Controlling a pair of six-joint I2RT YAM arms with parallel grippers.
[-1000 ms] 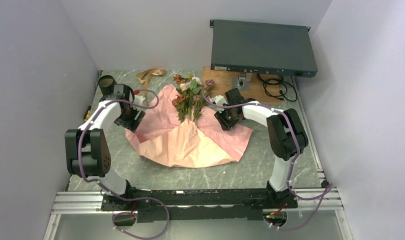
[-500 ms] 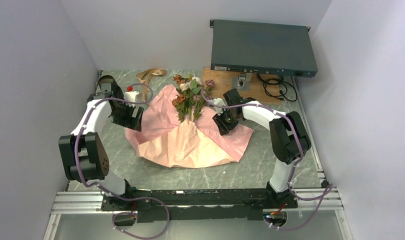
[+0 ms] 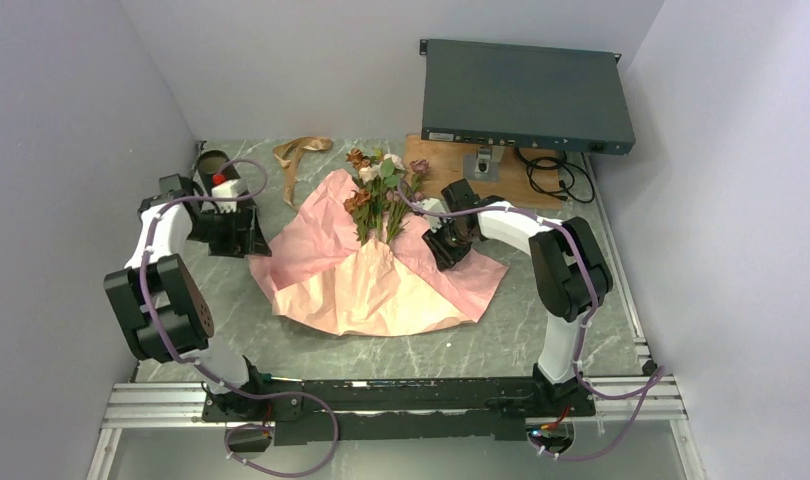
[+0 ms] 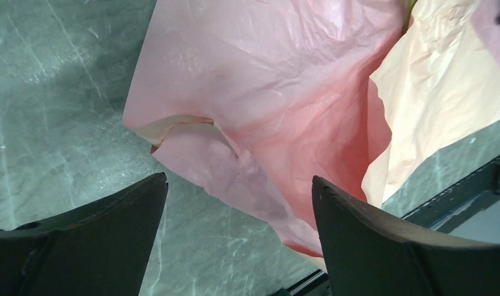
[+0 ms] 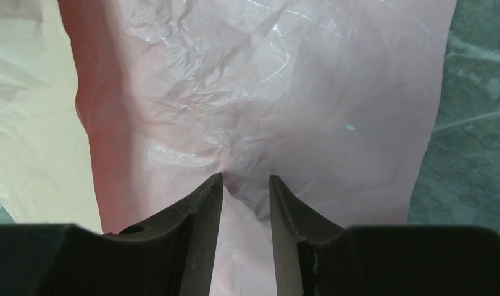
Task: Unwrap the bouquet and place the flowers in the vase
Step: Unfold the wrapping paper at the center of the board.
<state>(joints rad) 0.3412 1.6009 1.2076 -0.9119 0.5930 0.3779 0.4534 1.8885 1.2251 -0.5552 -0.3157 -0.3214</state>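
**Bouquet (image 3: 379, 205) lies open on its paper, mid-table**

Table (image 3: 541, 335): grey marble top. Grey box (image 3: 526, 95) at far right, raised above the table. Paper (image 3: 371, 285) spread out, pink and cream. Flowers (image 3: 381, 178) lie on its far half, heads toward the back wall. Vase (image 3: 213, 166) upright in the far-left corner, well apart from the flowers. Ribbon (image 3: 299, 152) loose near it. Left gripper (image 4: 238, 185) spread wide over the paper's left edge, holding nothing. Right gripper (image 5: 245, 179) closing low over the paper right of the stems.

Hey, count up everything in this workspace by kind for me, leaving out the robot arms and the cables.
Bunch of flowers: 1
Pink paper sheet: 1
Black vase: 1
Tan ribbon: 1
Grey rack box: 1
Wooden board: 1
Total: 6
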